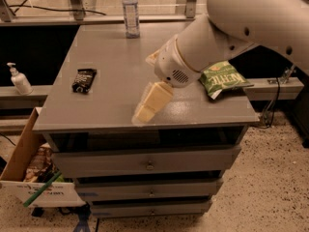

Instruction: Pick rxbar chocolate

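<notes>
The rxbar chocolate is a small flat black wrapper with white lettering. It lies on the left part of the grey cabinet top. My gripper hangs from the big white arm over the front middle of the top. It is well to the right of the bar and nearer the front edge, with nothing seen in it.
A green chip bag lies at the right edge, partly behind the arm. A clear water bottle stands at the back. A soap dispenser stands on a ledge at left. A cardboard box sits on the floor at lower left. Drawers are below the top.
</notes>
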Robot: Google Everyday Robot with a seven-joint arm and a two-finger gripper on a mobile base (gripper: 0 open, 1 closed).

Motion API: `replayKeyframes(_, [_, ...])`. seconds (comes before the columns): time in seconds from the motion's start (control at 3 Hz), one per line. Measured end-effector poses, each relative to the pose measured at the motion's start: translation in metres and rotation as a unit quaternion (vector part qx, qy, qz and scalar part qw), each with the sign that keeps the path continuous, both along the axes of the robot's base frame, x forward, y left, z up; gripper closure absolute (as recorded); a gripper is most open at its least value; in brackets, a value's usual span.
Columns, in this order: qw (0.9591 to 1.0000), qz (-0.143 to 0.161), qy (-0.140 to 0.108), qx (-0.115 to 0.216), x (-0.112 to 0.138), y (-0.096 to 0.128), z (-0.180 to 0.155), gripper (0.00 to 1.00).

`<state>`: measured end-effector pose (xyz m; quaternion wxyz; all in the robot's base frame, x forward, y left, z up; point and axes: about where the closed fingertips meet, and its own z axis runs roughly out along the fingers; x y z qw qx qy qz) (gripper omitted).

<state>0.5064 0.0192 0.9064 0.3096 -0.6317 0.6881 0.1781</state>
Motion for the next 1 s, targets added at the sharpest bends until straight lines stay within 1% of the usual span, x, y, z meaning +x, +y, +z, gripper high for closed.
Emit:
replayKeyframes(0.33, [0.9985,0.009,0.001,0.054,0.033,0.033,-0.013,0.00])
replayKeyframes(0.67, [0.9944,0.008,0.011,0.105,0.066,0.064,-0.018,0.00])
replayKeyframes(1.0, [0.9895,0.006,0.016,0.144,0.088,0.097,-0.022,0.00])
